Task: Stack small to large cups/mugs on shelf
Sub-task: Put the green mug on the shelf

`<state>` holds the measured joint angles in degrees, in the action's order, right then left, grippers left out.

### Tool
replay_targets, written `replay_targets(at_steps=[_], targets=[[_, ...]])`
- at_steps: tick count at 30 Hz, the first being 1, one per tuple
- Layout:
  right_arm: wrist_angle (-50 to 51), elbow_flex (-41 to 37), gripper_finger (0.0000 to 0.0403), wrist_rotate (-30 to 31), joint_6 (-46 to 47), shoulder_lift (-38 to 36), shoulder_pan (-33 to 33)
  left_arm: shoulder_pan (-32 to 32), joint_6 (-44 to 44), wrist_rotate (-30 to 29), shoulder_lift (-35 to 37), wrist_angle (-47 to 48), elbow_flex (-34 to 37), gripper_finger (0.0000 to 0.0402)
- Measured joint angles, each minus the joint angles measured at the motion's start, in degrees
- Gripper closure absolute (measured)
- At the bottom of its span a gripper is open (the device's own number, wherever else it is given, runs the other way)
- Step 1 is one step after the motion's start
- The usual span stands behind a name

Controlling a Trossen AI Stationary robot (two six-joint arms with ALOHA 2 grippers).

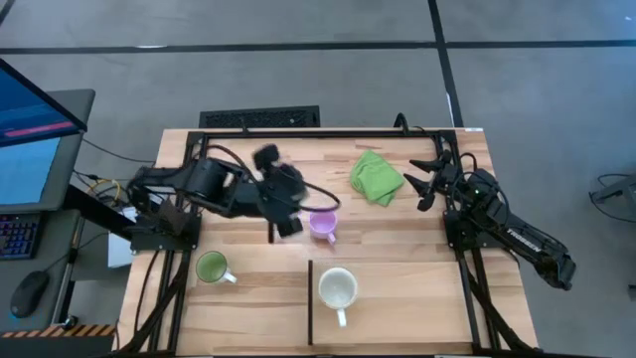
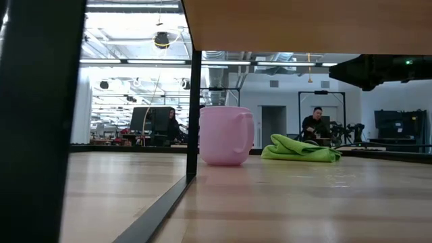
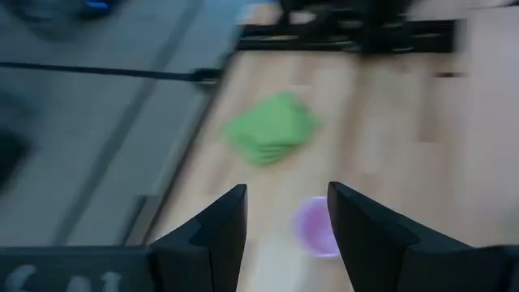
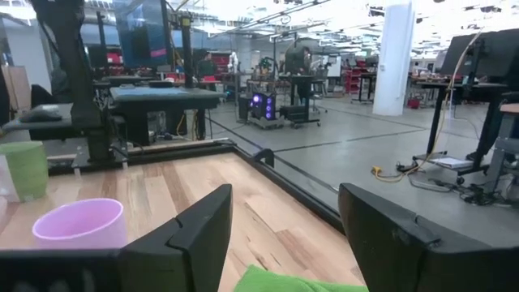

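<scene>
— While nothing is stacked yet, how do things lie from above?
— Three mugs stand apart: the purple mug [image 1: 323, 225] mid-worktop, the green mug [image 1: 212, 267] near the left edge, the white mug [image 1: 338, 289] on the shelf [image 1: 397, 298] by the black strip [image 1: 310, 301]. The left gripper [image 1: 281, 204] hovers beside the purple one; the right gripper [image 1: 425, 185] waits by the green cloth [image 1: 376, 177], near the far right corner.
— At table height?
— Purple mug upright, untouched.
— Left wrist?
— Fingers [image 3: 217, 223] apart, empty, above the purple mug.
— Right wrist?
— Fingers [image 4: 199, 219] apart, empty. All stacking remains, I'd judge.
</scene>
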<state>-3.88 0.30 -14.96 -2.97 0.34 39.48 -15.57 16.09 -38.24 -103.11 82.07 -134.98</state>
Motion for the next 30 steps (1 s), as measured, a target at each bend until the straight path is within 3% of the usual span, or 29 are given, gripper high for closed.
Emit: replay_targets(at_steps=[10,18,21,26,30], targets=[[0.0,0.0,0.0154,0.02,-0.5,0.0,-0.02,1.44,2.55,-5.01,4.26,5.03,3.94,0.0237],[0.88,0.0,0.0154,0.0,-0.02,0.0,-0.02,2.42,1.67,-7.39,12.32,1.51,17.48,0.0237],[0.87,0.0,0.0154,0.02,-0.06,0.0,-0.04,4.13,-0.25,-5.57,19.02,-7.53,27.08,0.0237],[0.89,0.01,0.0154,0.04,-2.74,0.0,0.75,8.72,-9.63,5.08,31.05,-28.34,46.21,0.0237],[0.89,0.02,0.0154,0.04,-3.08,0.0,1.86,13.72,-15.33,8.09,40.25,-44.01,61.73,0.0237]])
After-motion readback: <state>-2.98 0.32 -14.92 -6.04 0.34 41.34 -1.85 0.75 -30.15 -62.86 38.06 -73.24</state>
